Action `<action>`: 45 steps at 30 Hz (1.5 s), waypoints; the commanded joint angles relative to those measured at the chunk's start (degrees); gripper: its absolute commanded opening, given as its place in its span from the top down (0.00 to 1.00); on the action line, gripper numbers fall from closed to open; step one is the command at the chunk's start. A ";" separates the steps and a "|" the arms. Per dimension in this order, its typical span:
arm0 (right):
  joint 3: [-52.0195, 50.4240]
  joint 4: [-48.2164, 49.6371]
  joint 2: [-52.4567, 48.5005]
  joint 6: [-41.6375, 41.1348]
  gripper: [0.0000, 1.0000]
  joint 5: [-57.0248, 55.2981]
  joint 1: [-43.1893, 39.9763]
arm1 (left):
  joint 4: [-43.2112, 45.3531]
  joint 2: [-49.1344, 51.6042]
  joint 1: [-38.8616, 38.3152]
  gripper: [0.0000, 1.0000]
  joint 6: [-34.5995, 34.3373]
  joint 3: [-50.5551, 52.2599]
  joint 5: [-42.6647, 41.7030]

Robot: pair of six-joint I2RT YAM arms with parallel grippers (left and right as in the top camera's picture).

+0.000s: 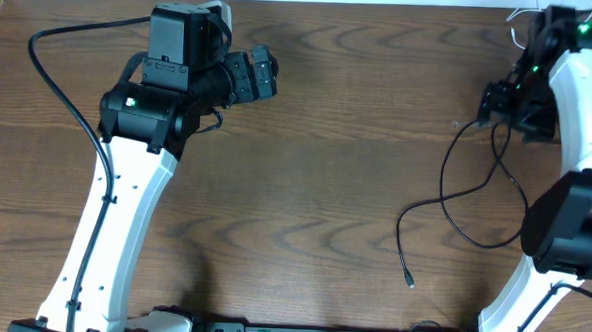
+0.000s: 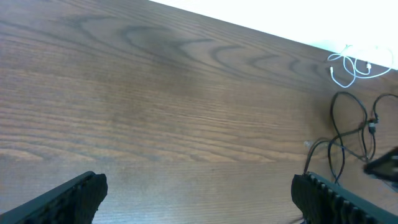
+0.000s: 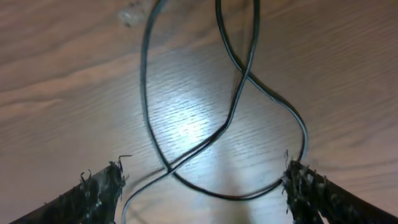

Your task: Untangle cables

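Observation:
The long black cable (image 1: 442, 182) lies in loose loops on the wooden table at the right, and its plug end (image 1: 411, 282) points toward the front. My right gripper (image 1: 496, 105) is open and hovers low over the cable's middle. In the right wrist view the black loops (image 3: 239, 93) cross between its open fingers (image 3: 202, 190), untouched. The white cable (image 2: 353, 63) lies bunched at the table's far right edge, apart from the black cable (image 2: 348, 121). My left gripper (image 1: 265, 75) is open and empty (image 2: 199, 199) over bare wood a little left of the table's centre.
The wooden table (image 1: 315, 187) ends at a white strip along its far edge. A thick black arm wire (image 1: 55, 75) arcs over the table at the far left. The right arm's body (image 1: 564, 228) stands over the right side, next to the cable loops.

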State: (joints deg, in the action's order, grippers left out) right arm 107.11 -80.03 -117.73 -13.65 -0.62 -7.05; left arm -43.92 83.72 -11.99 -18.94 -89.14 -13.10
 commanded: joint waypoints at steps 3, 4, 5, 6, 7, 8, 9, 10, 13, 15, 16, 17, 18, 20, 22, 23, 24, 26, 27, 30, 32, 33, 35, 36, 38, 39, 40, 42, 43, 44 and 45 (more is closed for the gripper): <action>-7.74 6.45 0.00 -0.92 0.20 -0.98 -0.50 | -0.22 -0.24 0.24 0.01 1.33 -0.55 0.57; -9.01 8.00 0.00 -0.92 0.20 -1.01 -0.68 | -0.22 -0.24 0.24 0.01 1.33 -0.55 0.57; -10.36 9.66 0.00 -0.92 0.21 -1.03 -0.92 | -0.22 -0.24 0.24 0.01 1.33 -0.55 0.57; -11.76 11.37 -0.02 -0.92 0.22 -1.20 -1.27 | -0.22 -0.24 0.24 0.01 1.33 -0.55 0.57; -12.85 12.76 -0.02 -0.94 0.22 -1.44 -1.60 | -0.22 -0.24 0.24 0.01 1.33 -0.55 0.57; -14.01 14.47 -0.02 -0.94 0.23 -1.55 -1.92 | -0.22 -0.24 0.24 0.01 1.33 -0.55 0.57; -15.06 15.89 -0.02 -0.96 0.24 -1.68 -2.27 | -0.20 -0.24 0.24 0.00 1.33 -0.55 0.57; -15.91 17.03 -0.02 -0.96 0.25 -1.88 -2.58 | -0.22 -0.24 0.24 0.01 1.33 -0.55 0.57; -18.10 19.96 -0.02 -0.96 0.27 -2.89 -3.48 | -0.20 -0.24 0.24 0.01 1.33 -0.55 0.57; -19.37 21.90 -0.02 -1.03 0.29 -3.37 -3.89 | -0.22 -0.24 0.24 0.01 1.33 -0.55 0.57; -20.20 23.28 -0.02 -1.03 0.30 -3.37 -4.11 | -0.20 -0.24 0.24 0.01 1.33 -0.55 0.57; -20.96 24.55 -0.02 -1.03 0.31 -3.34 -4.20 | -0.22 -0.24 0.24 0.01 1.33 -0.55 0.57; -21.73 25.66 -0.02 -1.03 0.32 -3.34 -4.24 | -0.20 -0.24 0.24 0.01 1.33 -0.55 0.57; -23.54 28.26 -0.02 -0.98 0.34 -3.30 -4.22 | -0.22 -0.24 0.24 0.01 1.33 -0.55 0.57; -24.76 29.88 -0.02 -0.94 0.35 -3.30 -4.15 | -0.22 -0.24 0.24 0.01 1.33 -0.55 0.57; -25.24 30.42 -0.02 -0.92 0.36 -3.32 -4.15 | -0.22 -0.24 0.24 0.01 1.33 -0.55 0.57; -25.64 30.77 -0.02 -0.94 0.38 -3.34 -4.15 | -0.22 -0.24 0.24 0.01 1.33 -0.55 0.57; -26.56 31.71 -0.02 -0.94 0.49 -3.32 -4.17 | -0.22 -0.24 0.24 0.01 1.33 -0.55 0.57; -26.75 31.85 -0.02 -0.92 0.63 -3.34 -4.15 | -0.22 -0.24 0.24 0.01 1.33 -0.55 0.57; -26.99 31.69 -0.02 -0.90 0.91 -3.37 -4.17 | -0.22 -0.24 0.24 0.01 1.33 -0.55 0.57; -26.99 31.63 -0.02 -0.90 0.99 -3.34 -4.17 | -0.22 -0.24 0.24 0.01 1.33 -0.55 0.57; -26.99 31.67 -0.02 -0.90 0.99 -3.37 -4.17 | -0.22 -0.24 0.24 0.01 1.33 -0.55 0.57; -26.99 31.69 -0.02 -0.90 0.99 -3.37 -4.17 | -0.22 -0.24 0.24 0.01 1.33 -0.55 0.57; -26.99 31.67 -0.02 -0.90 0.99 -3.34 -4.17 | -0.22 -0.24 0.24 0.01 1.33 -0.55 0.57; -26.95 31.65 -0.02 -0.90 0.99 -3.34 -4.20 | -0.22 -0.24 0.24 0.00 1.33 -0.55 0.57; -26.84 31.67 0.00 -0.92 0.99 -3.34 -4.28 | -0.20 -0.24 0.24 0.01 1.33 -0.55 0.57; -26.62 31.67 0.00 -0.90 0.99 -3.34 -4.37 | -0.22 -0.24 0.24 0.01 1.33 -0.55 0.57; -25.51 31.17 0.00 -0.90 0.99 -3.32 -4.90 | -0.20 -0.24 0.24 0.01 1.33 -0.55 0.57; -24.44 30.49 0.00 -0.90 0.99 -3.30 -5.31 | -0.22 -0.24 0.24 0.01 1.33 -0.55 0.57; -23.28 29.70 0.00 -0.90 0.99 -3.32 -5.73 | -0.22 -0.24 0.24 0.01 1.33 -0.55 0.57; -21.33 28.44 0.00 -0.85 0.99 -3.32 -6.38 | -0.22 -0.24 0.24 0.01 1.33 -0.55 0.57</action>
State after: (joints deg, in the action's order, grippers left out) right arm 81.62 -50.24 -117.73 -14.46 -3.62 -11.75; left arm -43.92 83.72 -11.99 -18.13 -89.14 -13.15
